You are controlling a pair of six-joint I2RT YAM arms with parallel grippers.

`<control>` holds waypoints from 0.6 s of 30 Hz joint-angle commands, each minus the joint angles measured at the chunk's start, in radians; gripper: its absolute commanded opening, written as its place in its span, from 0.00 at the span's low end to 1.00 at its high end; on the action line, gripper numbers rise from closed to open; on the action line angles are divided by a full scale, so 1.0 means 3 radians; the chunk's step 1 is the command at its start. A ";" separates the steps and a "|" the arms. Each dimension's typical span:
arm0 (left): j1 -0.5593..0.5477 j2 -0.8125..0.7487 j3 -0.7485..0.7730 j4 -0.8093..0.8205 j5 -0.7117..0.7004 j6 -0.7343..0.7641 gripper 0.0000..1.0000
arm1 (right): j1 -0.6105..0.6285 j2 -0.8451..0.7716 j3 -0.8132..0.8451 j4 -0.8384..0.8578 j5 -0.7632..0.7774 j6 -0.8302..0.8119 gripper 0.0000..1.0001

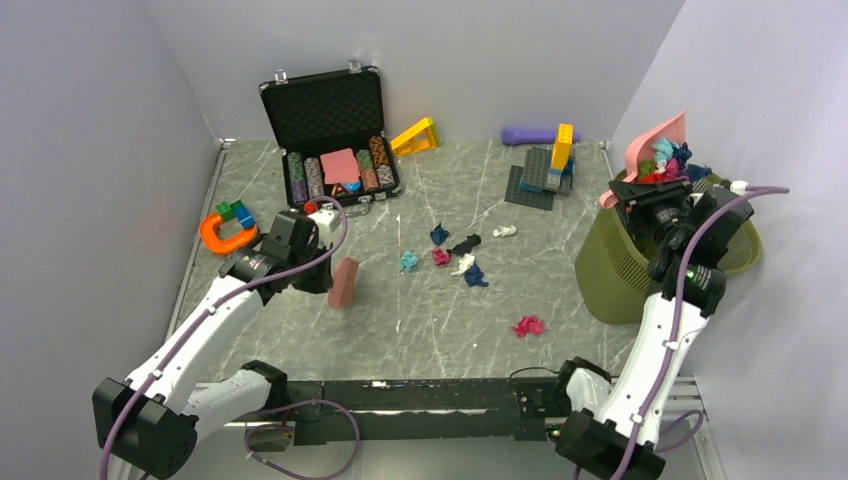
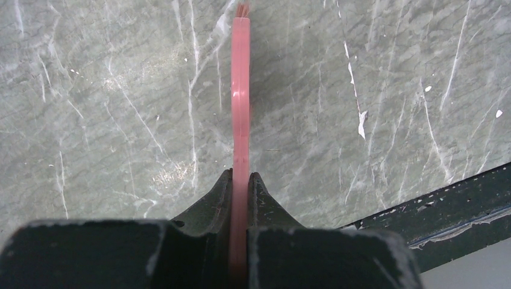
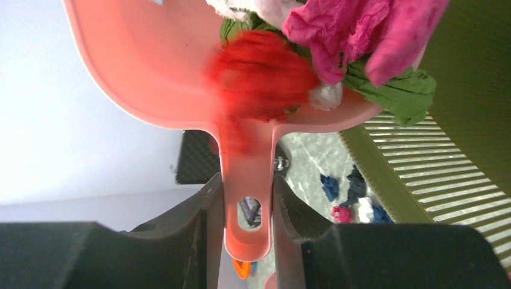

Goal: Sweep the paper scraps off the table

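Several paper scraps [image 1: 465, 255] in navy, black, white, teal and magenta lie mid-table, and one magenta wad [image 1: 528, 325] lies nearer the front. My left gripper [image 1: 322, 272] is shut on a pink brush [image 1: 343, 282] held above the table [image 1: 420, 330], left of the scraps; the brush handle [image 2: 240, 90] runs between the fingers [image 2: 241, 177]. My right gripper [image 1: 645, 205] is shut on the handle of a pink dustpan [image 1: 662, 140], tilted over the olive bin [image 1: 612, 270]. Red [image 3: 259, 72], magenta [image 3: 361, 36] and green [image 3: 391, 90] wads sit in the pan [image 3: 150, 66], the red one blurred.
An open black case of poker chips [image 1: 335, 130] stands at the back left, with an orange horseshoe and bricks [image 1: 225, 235] to its left. A yellow wedge [image 1: 415, 136], purple cylinder [image 1: 530, 135] and grey baseplate with bricks [image 1: 540, 180] stand at the back. The metal rail [image 2: 458, 198] edges the front.
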 commanded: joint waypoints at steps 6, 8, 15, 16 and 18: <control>-0.0001 0.0011 -0.0016 0.0166 0.0069 -0.0013 0.00 | -0.0236 -0.0365 -0.0571 0.1331 -0.0611 0.0631 0.00; -0.0001 0.0011 -0.0016 0.0169 0.0075 -0.0006 0.00 | -0.0233 -0.0486 -0.0679 0.1489 -0.0526 0.0700 0.00; -0.0029 0.0036 -0.0016 0.0164 0.0054 -0.0007 0.00 | -0.0237 -0.0507 -0.0774 0.1526 -0.0447 0.0724 0.00; -0.0032 0.0040 -0.0016 0.0162 0.0048 -0.0006 0.00 | -0.0234 -0.0522 -0.0779 0.1518 -0.0413 0.0719 0.00; -0.0037 0.0047 -0.0016 0.0165 0.0048 -0.0010 0.00 | -0.0236 -0.0565 -0.0782 0.1474 -0.0291 0.0710 0.00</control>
